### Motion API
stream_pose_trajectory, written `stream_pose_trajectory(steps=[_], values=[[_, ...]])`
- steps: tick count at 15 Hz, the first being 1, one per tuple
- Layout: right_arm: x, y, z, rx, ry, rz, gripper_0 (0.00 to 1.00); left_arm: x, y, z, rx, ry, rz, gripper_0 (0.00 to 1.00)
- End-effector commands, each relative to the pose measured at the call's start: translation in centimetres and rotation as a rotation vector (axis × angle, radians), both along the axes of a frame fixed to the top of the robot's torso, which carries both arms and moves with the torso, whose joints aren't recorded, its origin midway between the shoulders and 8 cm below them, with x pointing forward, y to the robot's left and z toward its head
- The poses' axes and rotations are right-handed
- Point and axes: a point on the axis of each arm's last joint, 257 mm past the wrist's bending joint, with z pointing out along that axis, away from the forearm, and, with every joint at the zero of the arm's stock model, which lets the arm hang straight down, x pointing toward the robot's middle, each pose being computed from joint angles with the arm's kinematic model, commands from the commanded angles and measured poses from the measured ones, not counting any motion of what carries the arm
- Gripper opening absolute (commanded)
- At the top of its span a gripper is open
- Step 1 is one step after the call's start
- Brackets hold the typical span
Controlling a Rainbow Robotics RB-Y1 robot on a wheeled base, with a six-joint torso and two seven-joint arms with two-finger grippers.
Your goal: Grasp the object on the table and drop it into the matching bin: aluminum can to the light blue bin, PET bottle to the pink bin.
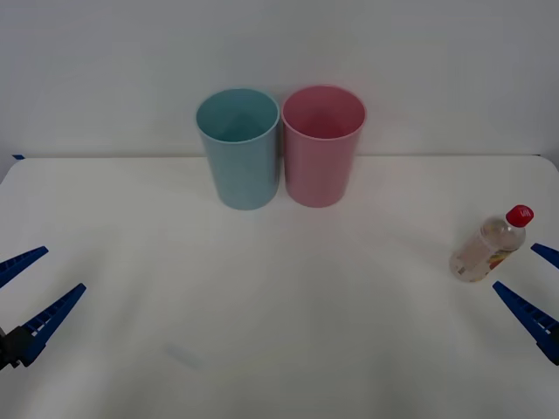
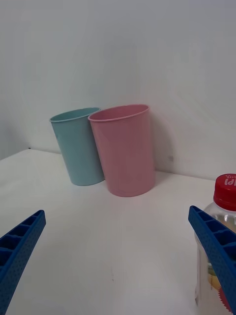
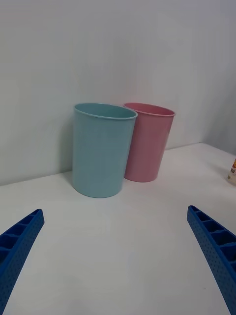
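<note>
My right gripper (image 1: 534,281) is spread wide, with the small clear red-capped plastic bottle (image 1: 491,246) just beyond its fingertips, upright on the white table (image 1: 288,323); my wrist camera puts it behind one finger (image 2: 216,248). My left gripper (image 1: 37,285) (also released) waits apart, facing the tall round light blue bin (image 3: 102,148) and pink bin (image 3: 147,141).

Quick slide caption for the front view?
PET bottle upright beside open right end effector; pink bin, light blue bin behind.
</note>
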Motion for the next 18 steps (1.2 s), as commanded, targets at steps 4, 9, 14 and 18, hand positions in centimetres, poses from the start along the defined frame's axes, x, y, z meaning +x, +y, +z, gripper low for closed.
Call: stream_pose_trajectory(steps=[4,9,14,18], values=[[-0.7,0.0,0.1,0.016,0.001,-0.006,1.0,0.0,0.0,0.0,0.0,0.0,0.0,1.0],[-1.2,-1.3,-0.7,0.013,0.026,-0.054,1.0,0.0,0.0,0.0,0.0,0.0,0.0,1.0],[-2.7,-3.3,-2.1,0.013,0.071,-0.118,1.0,0.0,0.0,0.0,0.0,0.0,0.0,1.0],[-3.2,-4.6,-3.3,0.011,0.095,-0.186,1.0,0.0,0.0,0.0,0.0,0.0,0.0,1.0]])
